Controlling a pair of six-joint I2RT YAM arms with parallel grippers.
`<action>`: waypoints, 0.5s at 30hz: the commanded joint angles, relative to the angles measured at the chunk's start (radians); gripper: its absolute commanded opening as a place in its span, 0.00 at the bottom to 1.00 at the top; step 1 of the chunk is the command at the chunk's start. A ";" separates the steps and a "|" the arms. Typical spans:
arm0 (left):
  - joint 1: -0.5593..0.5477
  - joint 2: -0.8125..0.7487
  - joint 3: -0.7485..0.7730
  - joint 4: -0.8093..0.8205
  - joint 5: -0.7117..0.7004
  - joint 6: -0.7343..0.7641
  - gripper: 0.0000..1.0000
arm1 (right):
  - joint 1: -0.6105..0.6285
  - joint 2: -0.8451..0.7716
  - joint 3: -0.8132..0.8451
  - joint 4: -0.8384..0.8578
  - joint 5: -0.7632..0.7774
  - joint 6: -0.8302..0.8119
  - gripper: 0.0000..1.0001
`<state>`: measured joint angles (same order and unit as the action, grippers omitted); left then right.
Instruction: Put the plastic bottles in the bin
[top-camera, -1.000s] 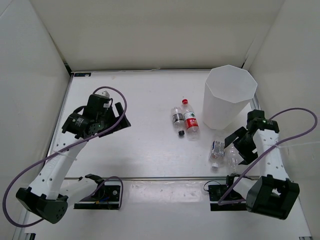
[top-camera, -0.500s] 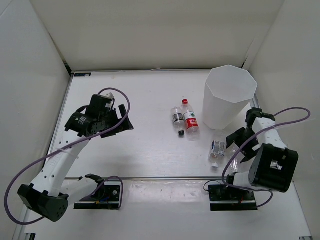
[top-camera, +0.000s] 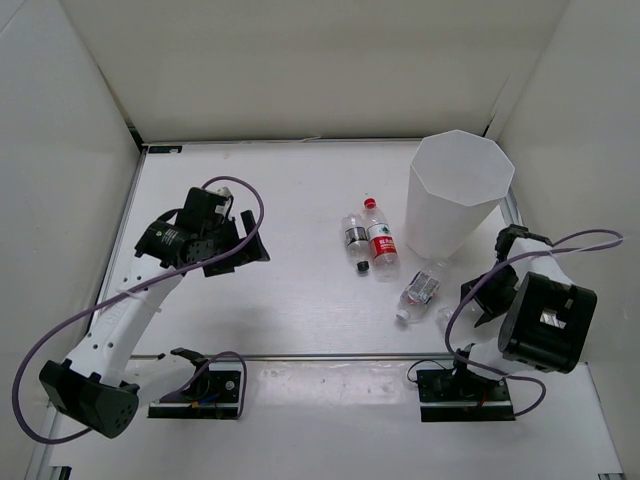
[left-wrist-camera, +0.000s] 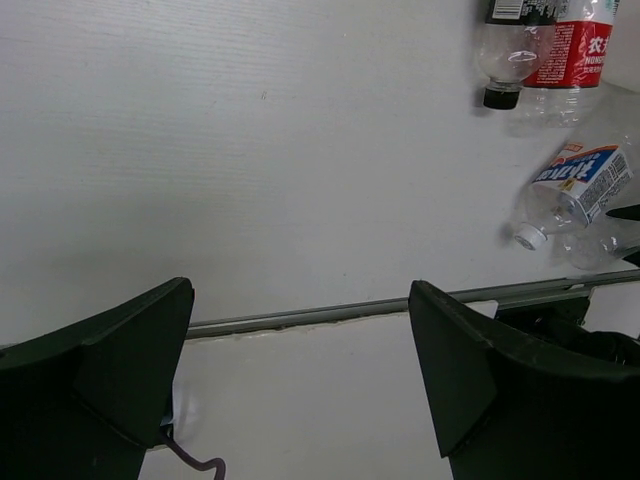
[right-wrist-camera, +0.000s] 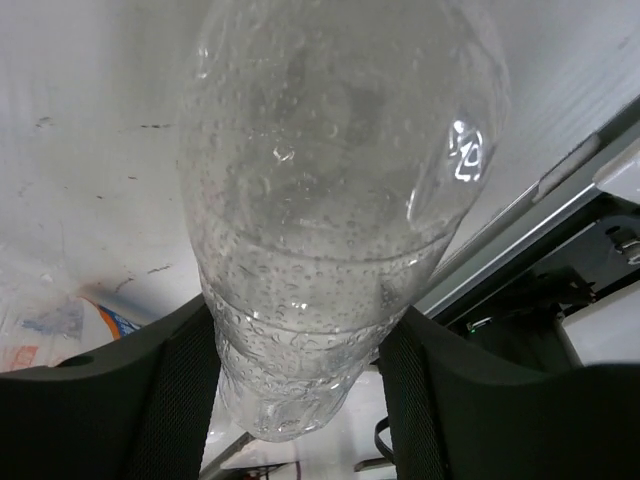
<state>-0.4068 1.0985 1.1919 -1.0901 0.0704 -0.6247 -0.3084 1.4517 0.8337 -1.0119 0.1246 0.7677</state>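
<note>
My right gripper (right-wrist-camera: 300, 375) is shut on the plain clear bottle (right-wrist-camera: 330, 190), which fills the right wrist view with droplets inside it. From above, that gripper (top-camera: 478, 298) sits low beside the tall white bin (top-camera: 440, 225), and the arm mostly hides its bottle. The bluish-white label bottle (top-camera: 420, 290) lies just left of it. The red-cap bottle (top-camera: 381, 245) and the black-cap bottle (top-camera: 355, 237) lie side by side mid-table. My left gripper (top-camera: 238, 248) hangs open and empty, far left of all the bottles (left-wrist-camera: 575, 185).
A metal rail (top-camera: 330, 356) crosses the table's near side, with both arm mounts in front of it. White walls enclose the table on three sides. A purple cable (top-camera: 590, 240) loops off the right arm near the right wall.
My right gripper has closed on the plain bottle. The bluish-white label bottle was pushed up and left and now lies slanted. The left arm has drifted slightly right.
</note>
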 joint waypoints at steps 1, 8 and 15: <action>0.005 0.012 0.009 0.016 0.051 0.005 1.00 | -0.014 -0.068 -0.028 -0.027 0.003 0.015 0.51; 0.005 0.063 0.043 0.036 0.042 0.014 1.00 | -0.014 -0.331 0.043 -0.235 -0.086 0.071 0.33; 0.005 0.083 0.054 0.047 0.051 0.023 1.00 | -0.038 -0.476 0.552 -0.452 -0.229 -0.019 0.24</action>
<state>-0.4068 1.1900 1.2091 -1.0637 0.0990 -0.6205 -0.3271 1.0271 1.1736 -1.3125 -0.0013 0.8032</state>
